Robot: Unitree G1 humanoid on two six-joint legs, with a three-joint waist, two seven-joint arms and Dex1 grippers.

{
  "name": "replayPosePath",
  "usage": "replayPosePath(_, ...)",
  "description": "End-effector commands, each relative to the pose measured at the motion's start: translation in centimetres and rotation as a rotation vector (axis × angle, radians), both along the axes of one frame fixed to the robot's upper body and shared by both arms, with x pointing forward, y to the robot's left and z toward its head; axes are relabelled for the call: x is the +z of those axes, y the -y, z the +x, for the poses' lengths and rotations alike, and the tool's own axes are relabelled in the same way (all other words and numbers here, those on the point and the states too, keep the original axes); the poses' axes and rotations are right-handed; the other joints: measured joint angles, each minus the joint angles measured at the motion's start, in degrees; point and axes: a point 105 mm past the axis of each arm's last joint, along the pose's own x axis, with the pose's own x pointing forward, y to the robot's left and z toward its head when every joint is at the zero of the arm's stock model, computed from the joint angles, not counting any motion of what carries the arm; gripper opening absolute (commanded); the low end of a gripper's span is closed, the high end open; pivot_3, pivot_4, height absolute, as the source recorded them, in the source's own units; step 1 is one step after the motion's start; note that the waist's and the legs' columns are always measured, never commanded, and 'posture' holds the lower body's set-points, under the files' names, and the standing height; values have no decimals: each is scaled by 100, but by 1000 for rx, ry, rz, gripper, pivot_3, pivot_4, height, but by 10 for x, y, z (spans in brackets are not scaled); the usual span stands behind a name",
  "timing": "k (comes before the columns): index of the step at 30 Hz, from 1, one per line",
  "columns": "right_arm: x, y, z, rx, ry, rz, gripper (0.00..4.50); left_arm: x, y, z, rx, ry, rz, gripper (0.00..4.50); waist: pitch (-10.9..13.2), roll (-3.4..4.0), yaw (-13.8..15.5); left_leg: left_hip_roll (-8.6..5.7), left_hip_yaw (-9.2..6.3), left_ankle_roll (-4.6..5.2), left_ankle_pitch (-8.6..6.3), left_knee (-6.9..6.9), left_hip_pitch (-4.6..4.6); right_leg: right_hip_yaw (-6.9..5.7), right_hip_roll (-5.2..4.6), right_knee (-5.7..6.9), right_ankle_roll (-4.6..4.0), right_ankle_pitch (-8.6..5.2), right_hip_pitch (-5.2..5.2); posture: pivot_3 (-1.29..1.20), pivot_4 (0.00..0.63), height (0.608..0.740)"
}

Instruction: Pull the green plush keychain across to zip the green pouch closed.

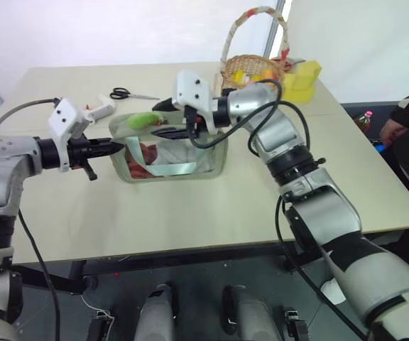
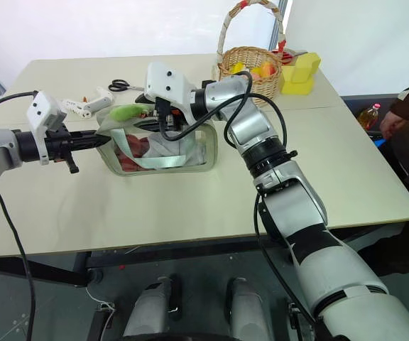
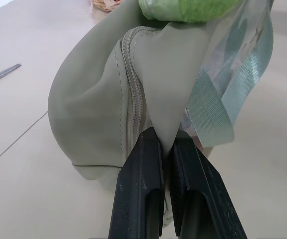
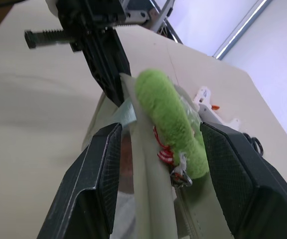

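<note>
left tool (image 1: 119, 148) clamped on green pouch (image 1: 172, 156) end fabric, at pouch's 9 o'clock, anchoring it on counter (image 1: 190, 213). green plush keychain (image 1: 143, 120) lies along zipper top, long axis running with pouch length. right tool (image 4: 158, 164) open, fingers either side of keychain, not yet pinching. right arm nearer; pull would run along zipper.

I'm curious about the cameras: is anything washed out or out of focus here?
Left eye view: the backdrop behind the table glares white. Right wrist view: the green plush keychain is sharp, while the white device beyond looks soft. Left wrist view: the green pouch is evenly lit.
</note>
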Motion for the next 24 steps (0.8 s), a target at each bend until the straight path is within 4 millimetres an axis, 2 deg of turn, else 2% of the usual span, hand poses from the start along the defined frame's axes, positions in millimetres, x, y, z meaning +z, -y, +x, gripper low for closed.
replayPosePath(1,18,-12,-3,25,88,14,2577,9,1,-5,-10,35,8,0,0,0,-8,0,0,0,0,0,1,0,0,0,0,0,0,0,150,740)
replayPosePath(6,20,-19,-2,32,80,38,2577,9,1,-4,-5,37,6,0,0,0,0,0,0,-1,0,1,1,0,0,0,0,0,2,0,150,740)
replayPosePath(9,24,-20,-3,45,67,53,1678,9,2,-4,-5,38,6,0,0,0,-1,0,0,-1,0,0,1,0,-1,0,0,0,1,0,150,740)
replayPosePath(12,28,-18,-4,54,72,65,272,10,2,-3,-6,39,3,0,0,0,-2,0,0,-1,0,1,1,0,-1,0,0,0,1,0,150,740)
replayPosePath(13,31,-17,-5,59,71,75,25,10,2,-3,-6,40,2,0,0,0,-2,0,0,-1,0,1,1,0,0,0,0,0,1,0,150,740)
replayPosePath(15,39,-12,-7,65,73,91,25,11,2,-2,-6,42,1,0,0,0,0,0,0,-1,0,0,1,0,0,0,0,0,1,0,150,740)
replayPosePath(18,55,4,-5,28,122,106,25,11,3,-2,-8,43,0,0,0,0,12,0,0,-1,0,1,0,0,-1,-1,0,0,1,0,150,740)
replayPosePath(21,78,40,2,-91,216,112,25,10,3,-3,-8,40,-1,0,0,0,23,0,0,-1,-1,1,-2,0,-2,-2,-1,0,1,0,150,740)
replayPosePath(24,82,84,11,-242,289,62,25,7,1,-4,-3,35,2,0,0,0,29,0,0,-1,-1,1,-3,0,-3,-4,-1,0,0,0,150,740)
